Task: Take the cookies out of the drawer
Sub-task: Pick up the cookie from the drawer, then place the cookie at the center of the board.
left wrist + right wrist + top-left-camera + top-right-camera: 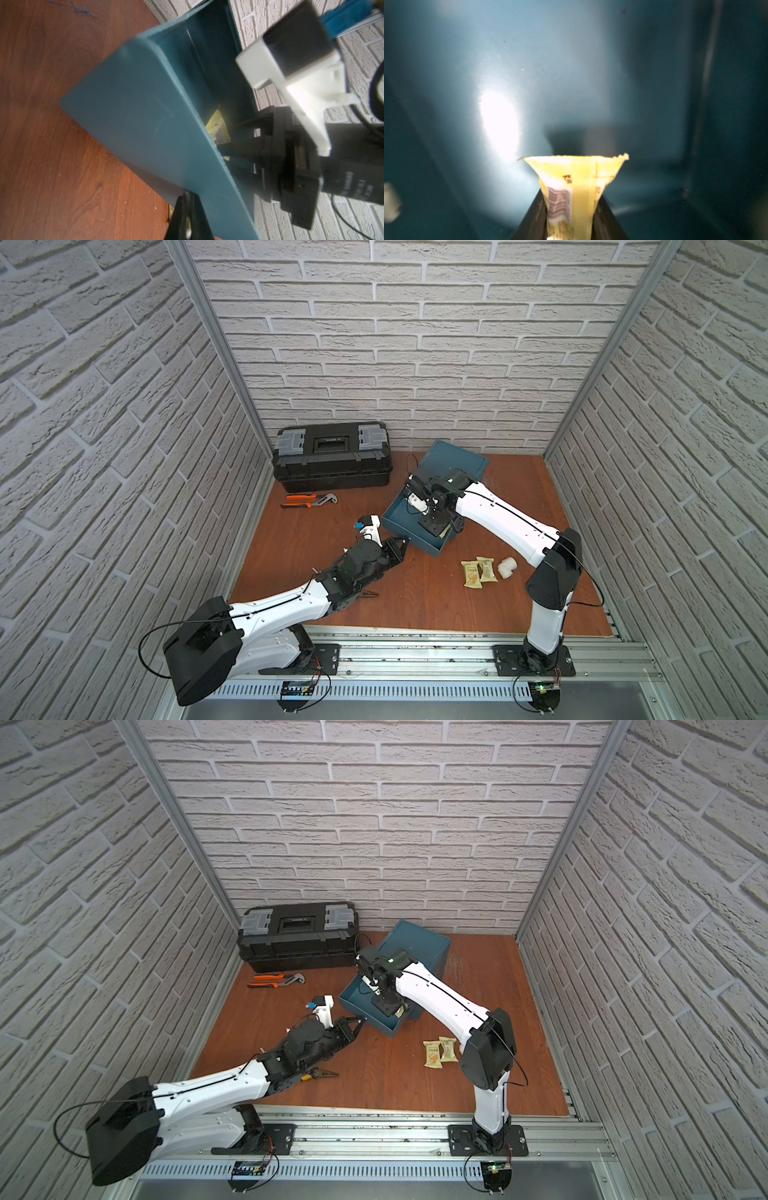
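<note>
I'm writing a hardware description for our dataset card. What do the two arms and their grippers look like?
The left arm and right arm have white link shells, black joint housings and a thin black cable along each. The left gripper and right gripper are black with tapering black fingers, and each wrist carries a white camera mount. They stand on black base plates.
</note>
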Available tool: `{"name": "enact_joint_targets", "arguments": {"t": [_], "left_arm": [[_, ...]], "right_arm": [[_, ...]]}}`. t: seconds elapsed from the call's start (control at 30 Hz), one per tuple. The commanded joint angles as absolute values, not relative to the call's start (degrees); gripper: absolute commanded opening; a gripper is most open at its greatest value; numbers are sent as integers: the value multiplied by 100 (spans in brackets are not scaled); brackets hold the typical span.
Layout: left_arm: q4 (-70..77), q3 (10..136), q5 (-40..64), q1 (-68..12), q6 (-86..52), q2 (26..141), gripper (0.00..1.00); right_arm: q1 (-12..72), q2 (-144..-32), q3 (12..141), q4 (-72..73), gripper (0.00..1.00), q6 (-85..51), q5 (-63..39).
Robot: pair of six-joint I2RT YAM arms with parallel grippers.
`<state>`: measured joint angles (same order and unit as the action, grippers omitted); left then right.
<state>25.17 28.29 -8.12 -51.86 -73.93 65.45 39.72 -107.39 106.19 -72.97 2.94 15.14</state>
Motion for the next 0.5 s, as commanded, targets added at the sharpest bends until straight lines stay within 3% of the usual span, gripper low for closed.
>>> {"name": "enact_joint_targets", "arguments": {"t": [0.0,0.47], "left_arm": [[2365,2969,-934,-5150,-7293,6586,0],[2281,3030,-996,-5151,-7294,6518,0]], "right_arm": [[3951,-10208,10812,-7222,24,97,1380],[3397,-8764,10202,-7372,20,-920,1275]]}}
